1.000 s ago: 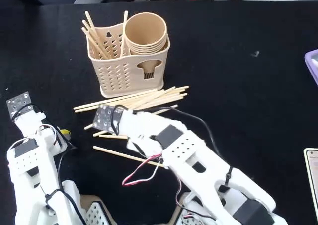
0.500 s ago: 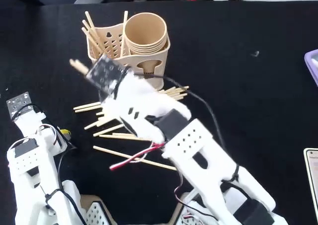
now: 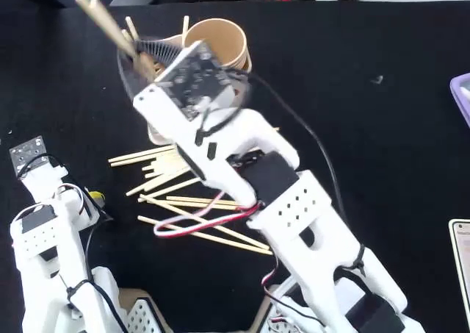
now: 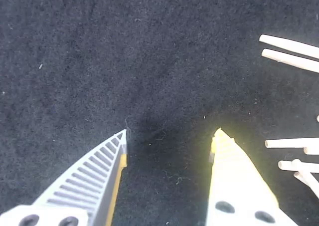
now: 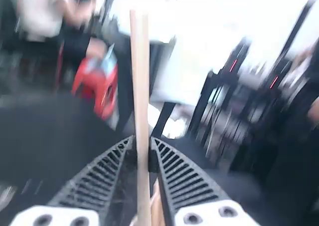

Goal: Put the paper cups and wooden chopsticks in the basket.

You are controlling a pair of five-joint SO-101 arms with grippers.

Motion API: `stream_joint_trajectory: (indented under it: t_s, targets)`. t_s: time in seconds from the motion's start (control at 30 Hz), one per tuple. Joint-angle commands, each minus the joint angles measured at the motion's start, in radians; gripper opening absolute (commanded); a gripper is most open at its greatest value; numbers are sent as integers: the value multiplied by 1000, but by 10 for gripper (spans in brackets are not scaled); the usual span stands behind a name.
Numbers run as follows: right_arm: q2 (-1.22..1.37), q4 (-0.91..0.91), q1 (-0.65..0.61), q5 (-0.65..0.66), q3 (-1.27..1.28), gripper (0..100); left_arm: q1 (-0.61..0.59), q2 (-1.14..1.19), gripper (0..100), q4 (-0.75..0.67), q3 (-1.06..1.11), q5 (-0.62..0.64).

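Note:
My right gripper (image 3: 145, 62) is raised over the beige basket (image 3: 163, 133) and is shut on two wooden chopsticks (image 3: 105, 20), which stick up and to the back left. In the right wrist view one of them is clamped between the black ribbed fingers (image 5: 172, 171). A stack of paper cups (image 3: 222, 40) stands in the basket's right half, and a few chopsticks (image 3: 132, 30) lean in its left half. Several loose chopsticks (image 3: 192, 203) lie on the cloth in front of the basket. My left gripper (image 4: 171, 133) stands open just above bare cloth, with chopstick ends (image 4: 289, 46) off to one side.
The left arm (image 3: 44, 234) sits low at the front left. The right arm's body and its red and white cable (image 3: 198, 226) hang over the loose pile. At the table's right edge are a purple object (image 3: 463, 90) and a card (image 3: 463, 252).
The right arm has risen from the pile on the cloth up over the basket, carrying two chopsticks. Some loose chopsticks shifted. The left arm has stayed still.

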Motion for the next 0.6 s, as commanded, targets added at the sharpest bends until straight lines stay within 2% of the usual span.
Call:
stream_joint_trajectory:
  t_s: [0.0, 0.17, 0.4, 0.57]
  targets:
    - [53, -192, 28, -8, -54, 11, 10, -18, 270, -6, -10, 5]
    - [139, -308, 26, -8, -87, 11, 10, -18, 270, -6, -10, 5]
    - [300, -307, 49, -8, -248, 11, 10, -18, 270, -6, -10, 5]
    - [401, -307, 77, -8, -260, 11, 10, -18, 270, -5, -10, 5]
